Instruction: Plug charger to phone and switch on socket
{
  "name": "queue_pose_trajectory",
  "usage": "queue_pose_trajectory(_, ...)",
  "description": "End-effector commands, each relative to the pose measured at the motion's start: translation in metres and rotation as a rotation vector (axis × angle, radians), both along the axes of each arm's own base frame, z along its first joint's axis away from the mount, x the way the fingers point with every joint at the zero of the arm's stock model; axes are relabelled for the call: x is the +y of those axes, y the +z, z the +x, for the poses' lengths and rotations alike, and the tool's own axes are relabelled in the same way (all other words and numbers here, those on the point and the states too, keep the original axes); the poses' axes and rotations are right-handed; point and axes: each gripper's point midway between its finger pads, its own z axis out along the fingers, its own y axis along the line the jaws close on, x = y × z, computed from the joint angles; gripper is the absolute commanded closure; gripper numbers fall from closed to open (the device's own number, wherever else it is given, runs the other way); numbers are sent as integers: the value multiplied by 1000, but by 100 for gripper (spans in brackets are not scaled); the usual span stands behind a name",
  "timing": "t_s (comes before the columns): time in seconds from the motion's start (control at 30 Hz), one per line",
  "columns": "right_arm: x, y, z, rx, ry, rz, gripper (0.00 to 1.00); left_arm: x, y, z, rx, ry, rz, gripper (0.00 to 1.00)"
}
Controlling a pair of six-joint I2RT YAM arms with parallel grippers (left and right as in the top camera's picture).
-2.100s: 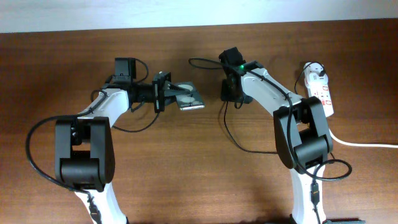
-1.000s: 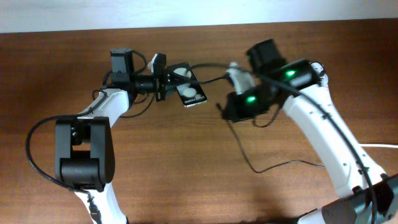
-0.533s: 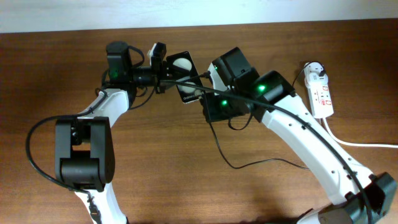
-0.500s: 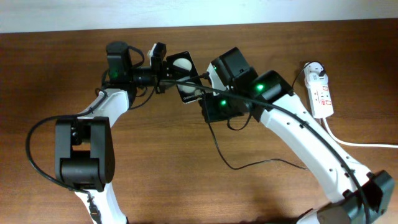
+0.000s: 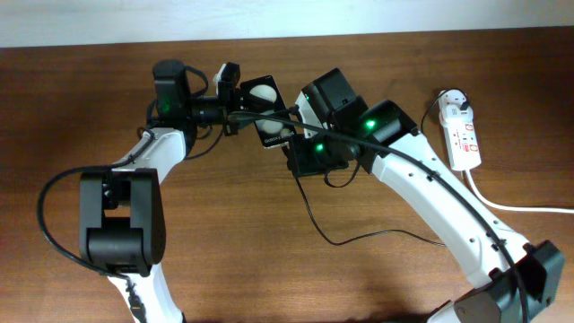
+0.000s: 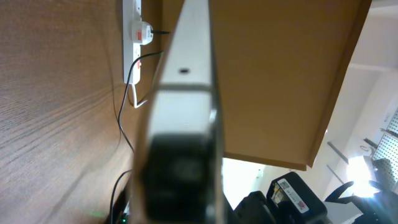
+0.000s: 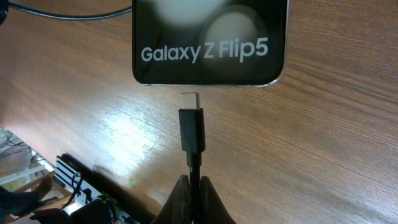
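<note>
My left gripper [image 5: 244, 100] is shut on the black phone [image 5: 267, 111] and holds it tilted above the table; two round white spots show on its face. In the left wrist view the phone [image 6: 186, 68] is edge-on and blurred. My right gripper [image 7: 193, 184] is shut on the charger's black cable just behind the connector tip [image 7: 189, 100]. The tip lines up with the phone's [image 7: 208, 43] bottom edge, a small gap short of it. In the overhead view the right gripper [image 5: 290, 141] sits right of the phone. The white socket [image 5: 464, 139] lies far right with the round white adapter [image 5: 457, 108] plugged in.
The charger cable [image 5: 334, 241] loops loosely over the table under the right arm. The socket's thick white cord [image 5: 520, 207] runs off the right edge. The socket [image 6: 131, 43] also shows in the left wrist view. The table's back edge is just behind the phone.
Over the last two seconds my right arm swung left with the connector to the phone, while my left gripper lifted and tilted the phone. In the last half second the right gripper edged slightly closer.
</note>
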Motion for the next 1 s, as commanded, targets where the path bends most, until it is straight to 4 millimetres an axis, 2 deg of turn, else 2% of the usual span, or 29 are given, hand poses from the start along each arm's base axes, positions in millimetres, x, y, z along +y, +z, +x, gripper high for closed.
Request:
queue_pose_trajectory(0.0,2,-3,1,3,4,-6,96,-1,14,-4,40,-27,-16,100)
queue_pose_trajectory(0.47,2,-3,0,3,5,-5,96,-1,15,-8,49,-48,-23,100)
queue_pose_trajectory(0.57,2,-3,0,3,5,-5,96,-1,15,-8,137,-45,-25,100)
queue_pose_trajectory(0.67,2,-3,1,1,5,-3,96,-3,15,-9,136,-49,-26,100)
queue_pose_trajectory(0.83,4,1,13,-54,-8,3,96,-15,19,-26,-51,-150,-48,100)
queue_pose_trajectory(0.9,-7,-9,-5,29,-6,-51,96,-9,18,-21,-65,-121,-42,100)
queue_pose_trajectory(0.97,-13,-13,-15,69,4,-79,96,5,16,-8,-67,-54,-27,100)
